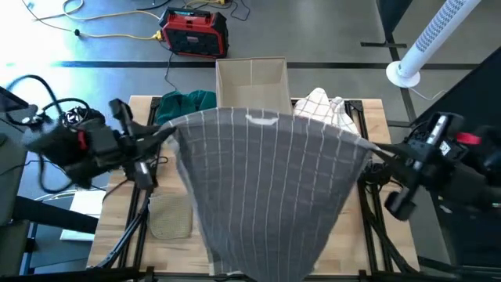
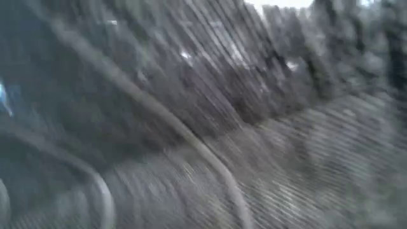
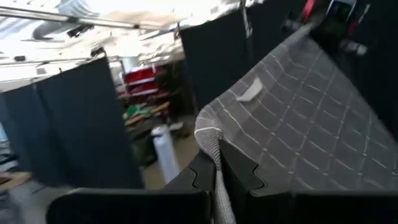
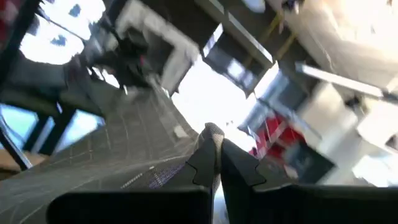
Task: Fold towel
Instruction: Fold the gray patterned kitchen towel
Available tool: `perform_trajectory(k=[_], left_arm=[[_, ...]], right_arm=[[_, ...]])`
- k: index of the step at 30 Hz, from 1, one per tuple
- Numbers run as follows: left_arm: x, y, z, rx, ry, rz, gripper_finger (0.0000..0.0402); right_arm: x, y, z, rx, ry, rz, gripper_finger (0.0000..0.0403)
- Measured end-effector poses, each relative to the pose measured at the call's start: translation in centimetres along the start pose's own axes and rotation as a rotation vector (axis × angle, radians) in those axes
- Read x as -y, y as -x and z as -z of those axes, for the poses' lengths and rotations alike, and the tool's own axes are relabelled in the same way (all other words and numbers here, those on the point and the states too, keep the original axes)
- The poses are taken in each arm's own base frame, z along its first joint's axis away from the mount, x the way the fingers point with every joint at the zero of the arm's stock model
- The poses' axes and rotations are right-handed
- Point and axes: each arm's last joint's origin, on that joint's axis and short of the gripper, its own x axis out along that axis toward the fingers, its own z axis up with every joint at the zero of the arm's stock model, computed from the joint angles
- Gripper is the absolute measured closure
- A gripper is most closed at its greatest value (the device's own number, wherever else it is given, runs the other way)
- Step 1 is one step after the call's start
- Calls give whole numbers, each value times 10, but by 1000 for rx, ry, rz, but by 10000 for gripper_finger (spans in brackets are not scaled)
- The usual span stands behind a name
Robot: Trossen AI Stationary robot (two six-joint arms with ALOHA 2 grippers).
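Evidently the grey checked towel [image 1: 270,188] is soft and light: it is held aloft over the worktop [image 1: 137,204], stretched along its top edge and sagging to a narrower hem below. The corners are judged the right places to hold. Left of the towel, the left gripper [image 1: 168,131] is closed on one top corner; right of it, the right gripper [image 1: 374,150] is pinched on the other. Both pinches are confirmed only in the wrist views; cloth fills the low view.
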Motion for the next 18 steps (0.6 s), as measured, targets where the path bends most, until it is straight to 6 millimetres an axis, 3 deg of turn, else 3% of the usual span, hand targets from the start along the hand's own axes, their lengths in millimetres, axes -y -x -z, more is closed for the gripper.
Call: perform_trajectory(k=[4, 15, 18], left_arm=[[-1, -14, 21, -52, 24, 90, 402], [-18, -37, 98, -527, -5, 63, 402], [-28, -43, 110, -608, -44, 26, 402]], right_arm=[[0, -13, 28, -188, -19, 119, 403], [0, -19, 104, -323, -248, 50, 403], [0, -25, 120, -377, -125, 83, 403]])
